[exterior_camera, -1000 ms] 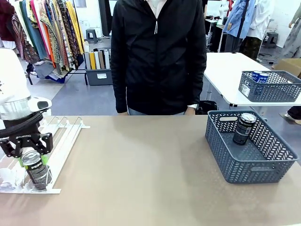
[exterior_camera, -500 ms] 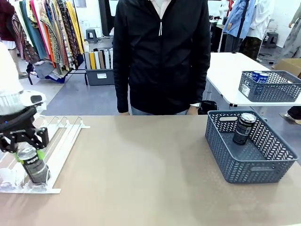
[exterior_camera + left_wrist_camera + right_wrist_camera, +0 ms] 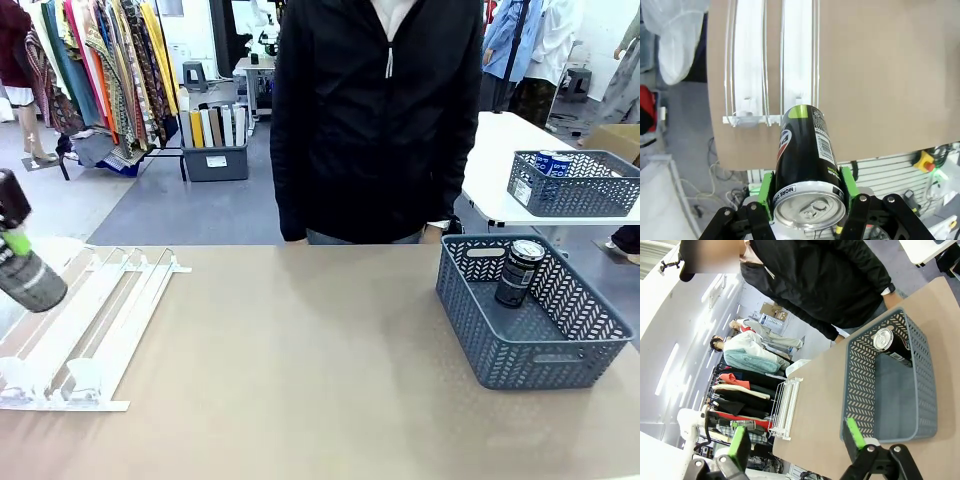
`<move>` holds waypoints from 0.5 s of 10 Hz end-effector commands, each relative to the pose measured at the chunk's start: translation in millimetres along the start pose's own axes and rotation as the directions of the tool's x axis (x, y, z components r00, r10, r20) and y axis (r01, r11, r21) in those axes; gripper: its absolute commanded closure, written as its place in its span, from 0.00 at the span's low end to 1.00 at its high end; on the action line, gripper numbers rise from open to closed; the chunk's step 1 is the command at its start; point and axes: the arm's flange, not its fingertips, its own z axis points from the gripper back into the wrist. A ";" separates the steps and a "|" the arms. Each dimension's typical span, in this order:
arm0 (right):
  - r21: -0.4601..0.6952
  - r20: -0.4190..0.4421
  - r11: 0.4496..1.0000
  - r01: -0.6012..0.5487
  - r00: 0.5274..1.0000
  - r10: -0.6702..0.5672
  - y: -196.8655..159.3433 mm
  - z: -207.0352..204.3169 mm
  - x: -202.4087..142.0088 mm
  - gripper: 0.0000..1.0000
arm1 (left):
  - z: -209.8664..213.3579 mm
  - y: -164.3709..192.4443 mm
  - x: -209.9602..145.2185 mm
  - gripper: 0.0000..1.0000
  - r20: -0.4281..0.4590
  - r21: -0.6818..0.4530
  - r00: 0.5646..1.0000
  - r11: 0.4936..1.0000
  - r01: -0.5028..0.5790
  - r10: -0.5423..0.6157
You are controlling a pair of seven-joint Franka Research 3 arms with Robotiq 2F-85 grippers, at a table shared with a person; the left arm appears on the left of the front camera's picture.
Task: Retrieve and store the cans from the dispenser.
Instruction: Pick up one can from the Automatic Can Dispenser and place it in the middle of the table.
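A dark can (image 3: 36, 284) hangs tilted in the air at the far left, above the white wire dispenser (image 3: 110, 310), with my left gripper (image 3: 14, 243) shut on it. In the left wrist view the same can (image 3: 805, 160) sits between the green pads (image 3: 846, 182), silver top toward the camera, over the dispenser's low end (image 3: 772, 60). My right gripper (image 3: 797, 440) stands open with nothing between its fingers, off the near right of the table. It looks over the grey basket (image 3: 860, 382), where a second dark can (image 3: 890, 342) stands.
The grey lattice basket (image 3: 500, 365) sits at the table's right with a dark can (image 3: 520, 272) upright at its back. A person in a black jacket (image 3: 380, 120) stands at the far edge. Another basket (image 3: 575, 195) with blue cans rests on a white table behind.
My left gripper has lifted the dark can off the dispenser's low end and carried it up and to the left. The person has shifted right.
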 end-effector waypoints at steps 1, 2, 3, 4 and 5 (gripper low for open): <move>0.018 0.021 1.000 -0.024 0.999 0.024 1.2 -1.2 3.3 0.00 | -0.1 21.6 -4.9 1.00 0.079 -0.142 0.996 0.989 -0.024 0.036; 0.018 0.021 1.000 -0.024 0.999 0.024 1.2 -1.2 3.3 0.00 | -5.0 34.8 -8.2 1.00 0.086 -0.214 0.994 0.976 -0.049 0.069; 0.018 0.021 1.000 -0.024 0.999 0.024 1.2 -1.2 3.3 0.00 | 8.9 10.8 -3.6 1.00 0.035 -0.053 0.999 0.998 -0.025 0.027; 0.018 0.021 1.000 -0.024 0.999 0.024 1.2 -1.2 3.3 0.00 | 8.9 10.8 -3.6 1.00 0.035 -0.053 0.999 0.998 -0.025 0.027; 0.018 0.021 1.000 -0.024 0.999 0.024 1.2 -1.2 3.3 0.00 | 8.9 10.8 -3.6 1.00 0.035 -0.053 0.999 0.998 -0.025 0.027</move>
